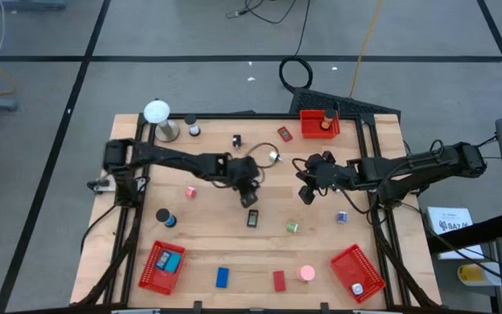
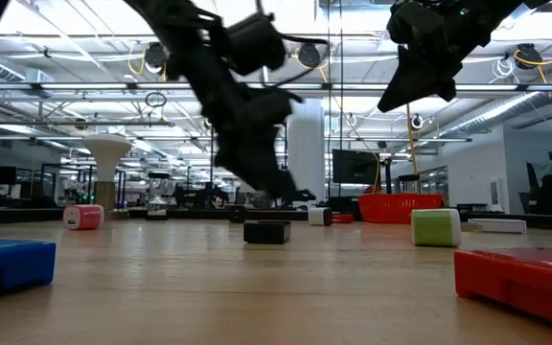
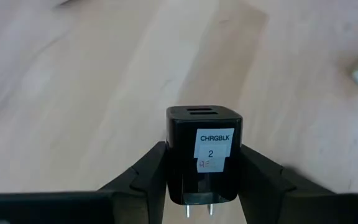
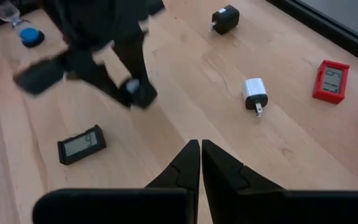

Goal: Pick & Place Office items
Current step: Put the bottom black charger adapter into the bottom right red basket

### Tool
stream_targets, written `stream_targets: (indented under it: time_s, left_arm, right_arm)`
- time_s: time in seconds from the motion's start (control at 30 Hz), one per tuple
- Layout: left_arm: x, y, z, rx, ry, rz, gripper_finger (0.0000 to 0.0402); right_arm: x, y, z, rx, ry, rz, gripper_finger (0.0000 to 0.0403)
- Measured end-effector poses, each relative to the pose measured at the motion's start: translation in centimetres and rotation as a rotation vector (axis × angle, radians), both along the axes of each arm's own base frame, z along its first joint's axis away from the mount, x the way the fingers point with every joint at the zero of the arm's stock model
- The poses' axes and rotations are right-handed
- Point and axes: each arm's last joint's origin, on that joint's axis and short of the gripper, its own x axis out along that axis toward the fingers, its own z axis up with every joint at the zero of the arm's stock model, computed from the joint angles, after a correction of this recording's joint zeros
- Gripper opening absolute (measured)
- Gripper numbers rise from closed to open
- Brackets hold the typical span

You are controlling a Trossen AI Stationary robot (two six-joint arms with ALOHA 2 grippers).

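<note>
Fingers of the left gripper are clamping a black charger block, lifted just above the small black clock. Right gripper is hanging closed and empty beyond that clock.

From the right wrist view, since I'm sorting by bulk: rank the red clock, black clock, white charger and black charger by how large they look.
1. Black clock
2. Red clock
3. White charger and black charger look alike; unranked.
The black clock lies nearer the camera, so the top two are unsure.
</note>
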Motion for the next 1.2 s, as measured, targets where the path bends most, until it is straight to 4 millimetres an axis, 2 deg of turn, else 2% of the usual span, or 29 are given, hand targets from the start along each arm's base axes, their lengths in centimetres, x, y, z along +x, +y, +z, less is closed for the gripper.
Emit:
stream_targets:
  time_s: [0.17, 0.33, 0.4, 0.63, 0.8, 0.9, 1.0, 1.2]
  left_arm:
    - [3.8, -0.6, -1.1, 0.022, 0.021, -0.089, 0.0150]
    - [5.5, -0.8, -1.9, 0.004, 0.029, -0.131, 0.0150]
    - [5.6, -0.8, -2.1, 0.000, 0.036, -0.126, 0.0162]
    - [4.9, -0.8, -2.3, -0.008, 0.113, -0.126, 0.0256]
    - [3.7, -0.7, -0.8, 0.019, 0.177, -0.116, 0.0270]
    - [2.8, -0.9, 0.8, 0.060, 0.162, -0.118, 0.0250]
    - [1.4, -1.6, 2.6, 0.084, 0.091, -0.124, 0.0207]
    - [-3.6, -2.7, 3.9, 0.027, -0.193, -0.033, 0.0106]
  right_arm:
    - [0.0, 0.0, 0.1, 0.000, -0.006, -0.001, 0.0011]
    - [0.0, -0.1, 0.1, -0.009, -0.009, -0.020, 0.0011]
    - [0.0, -0.1, 0.1, -0.002, -0.014, -0.028, 0.0011]
    - [0.0, -0.1, 0.1, 0.002, -0.015, -0.030, 0.0011]
    - [0.0, -0.1, 0.1, 0.002, -0.017, -0.031, 0.0011]
    - [0.0, 0.0, 0.1, 0.002, -0.021, -0.030, 0.0011]
    - [0.2, 0.0, 0.3, -0.005, -0.036, -0.021, 0.0011]
    - [0.7, -0.2, 0.4, 0.042, -0.075, 0.025, 0.0011]
